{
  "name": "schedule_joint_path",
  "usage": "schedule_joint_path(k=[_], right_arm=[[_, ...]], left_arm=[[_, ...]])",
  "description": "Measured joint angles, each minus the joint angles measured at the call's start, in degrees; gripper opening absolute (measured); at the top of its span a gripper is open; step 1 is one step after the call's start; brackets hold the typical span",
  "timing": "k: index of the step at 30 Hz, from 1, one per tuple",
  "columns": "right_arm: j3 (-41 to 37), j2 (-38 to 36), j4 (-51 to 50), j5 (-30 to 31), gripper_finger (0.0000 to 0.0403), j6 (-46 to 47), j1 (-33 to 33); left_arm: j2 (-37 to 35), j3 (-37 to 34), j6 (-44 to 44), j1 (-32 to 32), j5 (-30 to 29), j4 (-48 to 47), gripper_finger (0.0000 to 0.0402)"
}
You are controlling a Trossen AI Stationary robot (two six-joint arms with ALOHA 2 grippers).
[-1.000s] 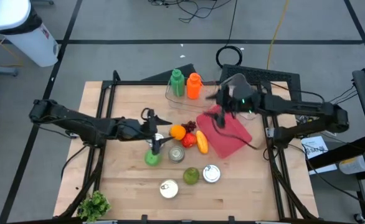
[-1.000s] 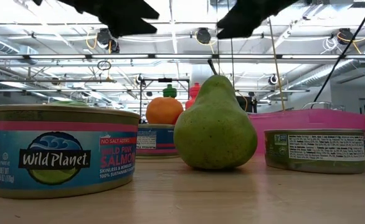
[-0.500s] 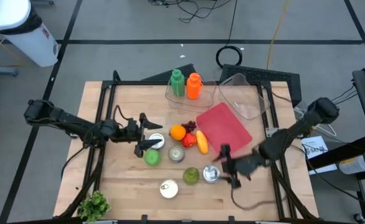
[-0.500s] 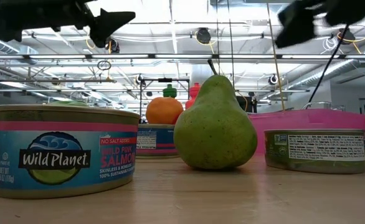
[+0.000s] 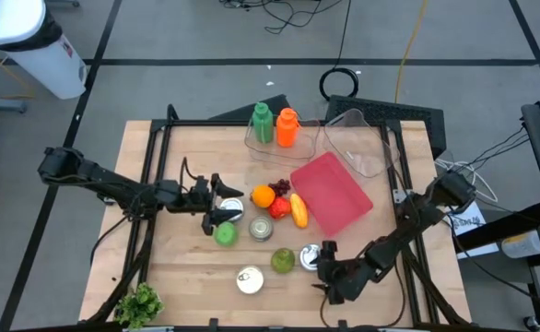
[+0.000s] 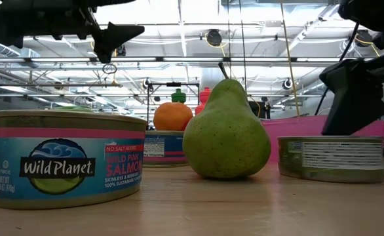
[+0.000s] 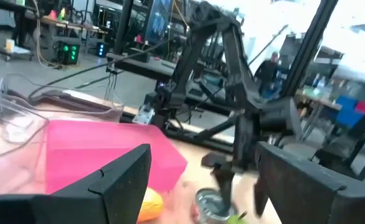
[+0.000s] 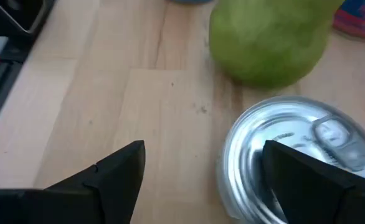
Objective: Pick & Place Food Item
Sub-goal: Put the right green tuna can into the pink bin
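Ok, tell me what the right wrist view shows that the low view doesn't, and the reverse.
Only the right wrist view shows the pull-tab lid of the silver can from above, with the right tool open and low over the wood beside it. Only the low view shows the Wild Planet salmon can, the orange, the pink board and the left tool held high. Both show the green pear next to that silver can.

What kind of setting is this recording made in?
Most likely a robotics lab or workshop: a wooden table on a taped concrete floor, cables trailing behind it, and open ceiling trusses with more workbenches beyond.
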Motion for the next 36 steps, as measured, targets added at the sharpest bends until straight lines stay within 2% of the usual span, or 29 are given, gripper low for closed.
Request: schedule_joint_path(k=[4,8,14,16,20,22,24,29,32,36], right_arm=[[1.34,0.87,0.30,-3.05,0.0280,4.96,0.36],[1.45,-1.39,-1.19,-6.37,0.0260,10.71,1.49],[1.43,-7.96,-11.81,-7.50,0.0232,21.63,4.63],[1.39,-10.22,-15.36,-5.14,0.0223,25.06,5.92],[1.44,-12.58,-20.31,7.15,0.0207,31.05,8.47],[1.24,-12.39,-20.37,11.03,0.0201,33.68,8.92],[0.65,-11.71,-18.87,12.08,0.0198,34.12,8.90],[-0.01,-8.64,-18.93,10.47,0.0175,25.80,8.57],[0.01,-7.48,-18.79,9.94,0.0136,24.16,8.59],[0.01,-6.98,-18.95,7.44,0.0066,24.07,8.57]], left_arm=[[1.85,0.02,-2.18,-0.91,0.00,-0.43,0.0299],[2.91,0.02,-2.31,-1.52,0.02,-0.13,0.0299],[2.85,0.02,-2.54,-1.57,0.02,-0.05,0.0299],[2.84,0.02,-2.53,-1.76,0.02,-0.02,0.0299],[3.25,0.02,-3.76,-1.78,0.01,0.09,0.0299],[3.85,0.02,-4.23,-1.78,0.00,-0.09,0.0299],[3.91,0.02,-4.22,-1.78,0.00,0.31,0.0299],[3.94,0.04,-4.01,-1.78,-0.02,0.06,0.0299],[3.91,0.04,-4.03,-1.78,-0.02,0.02,0.0299],[3.91,0.04,-4.05,-1.78,-0.02,-0.09,0.0299]])
